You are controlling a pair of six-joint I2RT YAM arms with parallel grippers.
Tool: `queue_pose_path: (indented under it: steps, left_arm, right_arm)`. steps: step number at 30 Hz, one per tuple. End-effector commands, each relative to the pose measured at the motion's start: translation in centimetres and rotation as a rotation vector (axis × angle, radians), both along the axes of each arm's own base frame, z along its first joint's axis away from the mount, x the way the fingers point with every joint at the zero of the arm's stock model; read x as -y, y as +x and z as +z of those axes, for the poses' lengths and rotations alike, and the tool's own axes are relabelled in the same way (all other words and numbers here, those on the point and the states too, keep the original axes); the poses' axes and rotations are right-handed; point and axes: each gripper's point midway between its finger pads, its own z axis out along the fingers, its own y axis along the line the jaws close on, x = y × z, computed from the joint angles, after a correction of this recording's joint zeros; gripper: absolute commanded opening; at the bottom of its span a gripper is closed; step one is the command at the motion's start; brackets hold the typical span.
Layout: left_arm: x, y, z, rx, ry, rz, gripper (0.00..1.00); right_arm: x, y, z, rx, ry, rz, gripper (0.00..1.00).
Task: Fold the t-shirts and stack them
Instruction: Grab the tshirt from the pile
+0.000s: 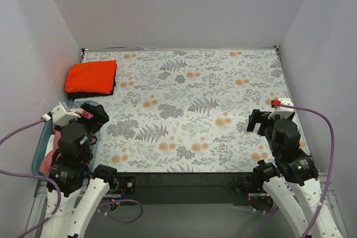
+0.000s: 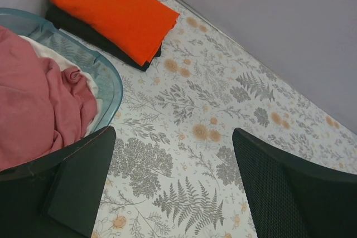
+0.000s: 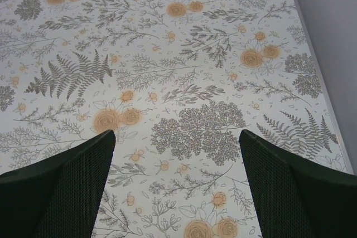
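Note:
A folded bright orange t-shirt (image 1: 91,76) lies on a folded black t-shirt (image 1: 83,95) at the table's far left; the stack also shows in the left wrist view, orange (image 2: 114,9) over black (image 2: 95,38). A rumpled rose-red t-shirt (image 2: 39,104) lies in a teal basket (image 2: 111,85), and in the top view it (image 1: 56,143) is mostly hidden by the left arm. My left gripper (image 1: 88,116) is open and empty, above the basket's right edge. My right gripper (image 1: 257,122) is open and empty over the table's right side.
The table wears a floral cloth (image 1: 189,110). The teal basket (image 1: 40,149) hangs at the near left edge. White walls close in the left, back and right. Purple cables run from both wrists. A white cloth (image 2: 92,85) lies under the rose-red shirt in the basket.

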Motion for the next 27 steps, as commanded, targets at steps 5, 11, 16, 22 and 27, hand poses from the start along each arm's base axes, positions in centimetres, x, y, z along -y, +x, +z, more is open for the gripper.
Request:
queue_pose_path:
  steps: [5,11,16,22,27]
  left_arm:
    - [1.2,4.7,-3.1,-0.254,0.073,0.002,0.85]
    - [2.1,7.1,-7.7,-0.559,0.079,0.051,0.89]
    - [-1.1,8.0,-10.4,-0.742,0.107,0.226,0.9]
    - [-9.2,6.3,-11.7,-0.774,0.021,0.493,0.89]
    - [-13.3,4.3,-13.1,-0.784,0.045,0.672,0.85]
  right_arm:
    - [-1.2,1.0,0.6,0.059,0.015,0.059,0.98]
    - [-1.9,1.0,0.5,0.062,0.015,0.098,0.98]
    - [-2.3,0.6,1.0,0.1,0.029,0.126,0.98]
    - [-3.1,0.2,1.3,0.121,0.04,0.17,0.98]
    - [-3.4,0.0,1.5,0.135,0.044,0.184,0.98]
